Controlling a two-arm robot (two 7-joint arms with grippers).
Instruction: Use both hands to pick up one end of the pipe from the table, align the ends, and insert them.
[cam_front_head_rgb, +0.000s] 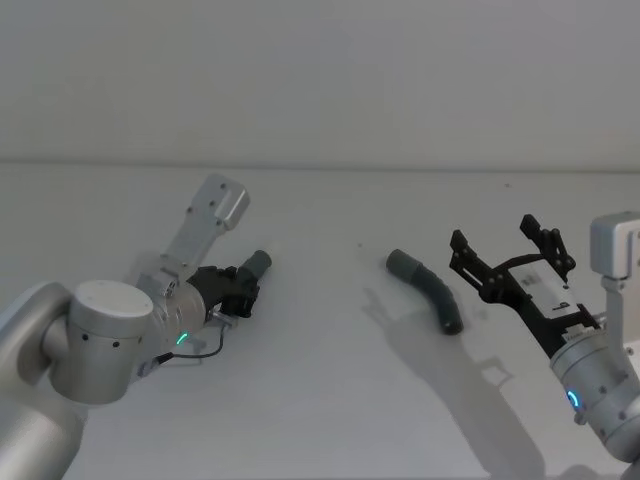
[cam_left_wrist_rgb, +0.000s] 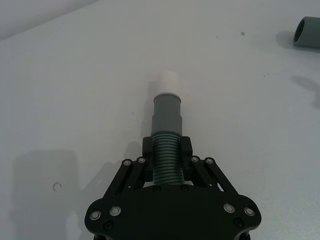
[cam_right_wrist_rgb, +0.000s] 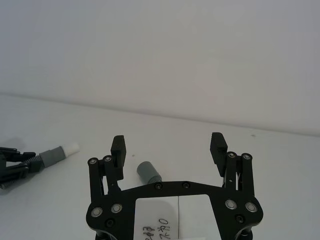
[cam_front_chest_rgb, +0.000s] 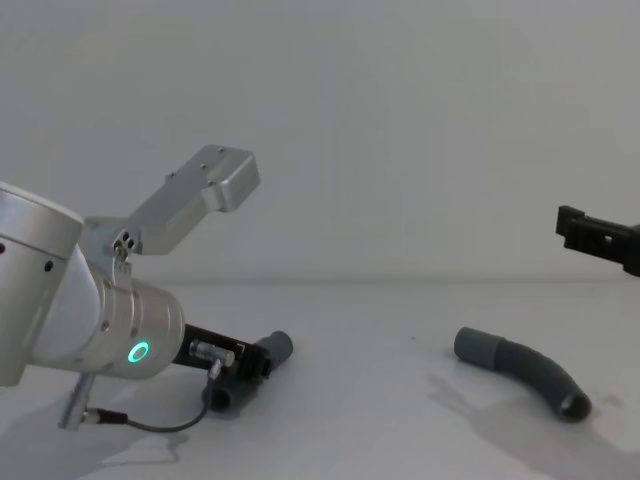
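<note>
My left gripper (cam_front_head_rgb: 238, 288) is shut on the ribbed part of one dark grey pipe piece (cam_left_wrist_rgb: 167, 117), low over the white table (cam_front_head_rgb: 320, 400). Its smooth cuff end and narrow white tip (cam_left_wrist_rgb: 168, 81) stick out forward past the fingers (cam_left_wrist_rgb: 148, 148). The other curved pipe piece (cam_front_head_rgb: 427, 286) lies loose on the table toward the right, its cuff end (cam_front_chest_rgb: 478, 347) pointing at the left gripper. My right gripper (cam_front_head_rgb: 500, 237) hovers open above and to the right of it, holding nothing. From the right wrist, that loose piece (cam_right_wrist_rgb: 147, 171) shows between the open fingers, lower down.
A white wall rises behind the table's far edge (cam_front_head_rgb: 320, 165). A thin black cable (cam_front_chest_rgb: 150, 428) trails under the left wrist. Bare tabletop separates the two pipe pieces.
</note>
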